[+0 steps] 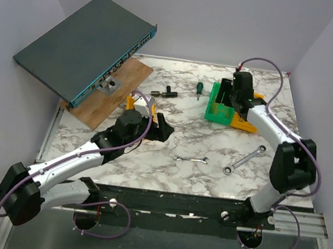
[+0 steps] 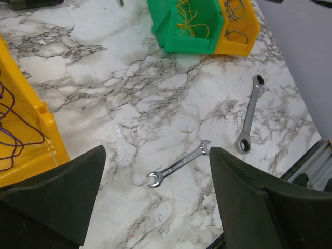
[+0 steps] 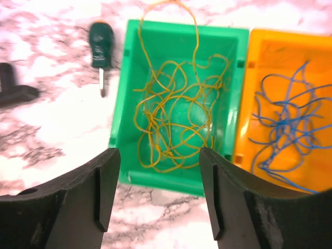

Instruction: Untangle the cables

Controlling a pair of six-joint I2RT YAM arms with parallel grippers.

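The cables lie sorted in bins. Yellow wire loops point(image 3: 174, 111) fill a green bin point(image 3: 171, 179). Blue wire loops point(image 3: 285, 124) lie in the orange bin point(image 3: 270, 52) beside it. Dark purple wire loops point(image 2: 13, 129) lie in a yellow bin point(image 2: 44, 135) at the left. My right gripper point(image 3: 158, 155) is open and empty, hovering above the near edge of the green bin point(image 1: 216, 113). My left gripper point(image 2: 156, 155) is open and empty above bare marble, just right of the yellow bin point(image 1: 134, 102).
A silver open-end wrench point(image 2: 179, 166) and a ratchet wrench point(image 2: 250, 115) lie on the marble table near the front. A green-handled screwdriver point(image 3: 101, 46) and a black part point(image 1: 164, 92) lie at the back. A grey network switch point(image 1: 85, 44) leans on a wooden board point(image 1: 112, 96).
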